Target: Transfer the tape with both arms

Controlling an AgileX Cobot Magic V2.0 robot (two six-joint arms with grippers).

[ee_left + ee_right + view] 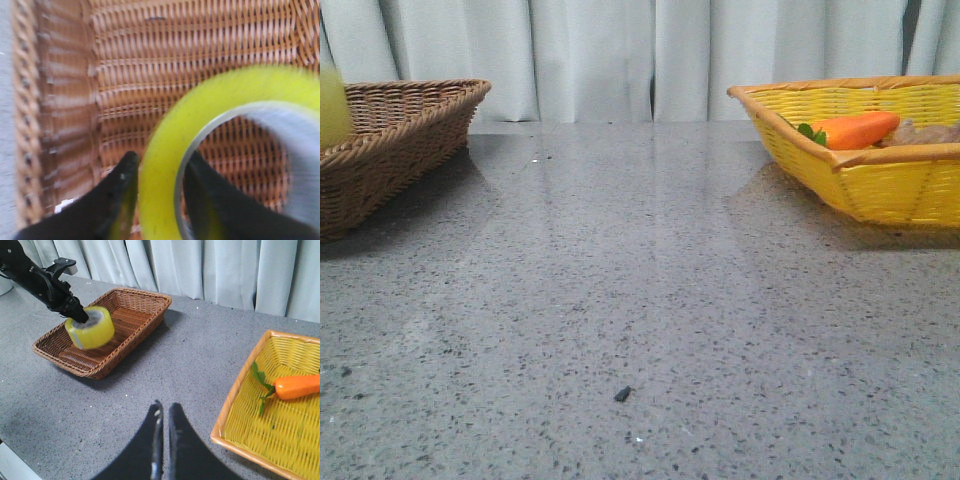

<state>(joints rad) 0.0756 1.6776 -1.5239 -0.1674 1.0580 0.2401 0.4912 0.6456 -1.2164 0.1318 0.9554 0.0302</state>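
between the left fingers [131, 172], the tape [165, 150] wall, above brown basket [135, 310]

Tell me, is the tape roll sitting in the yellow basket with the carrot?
No, the tape is over the brown wicker basket, gripped by the left claw.

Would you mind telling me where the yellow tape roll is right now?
The tape is over the brown basket on the table's left side, gripped through its core wall by the left gripper.
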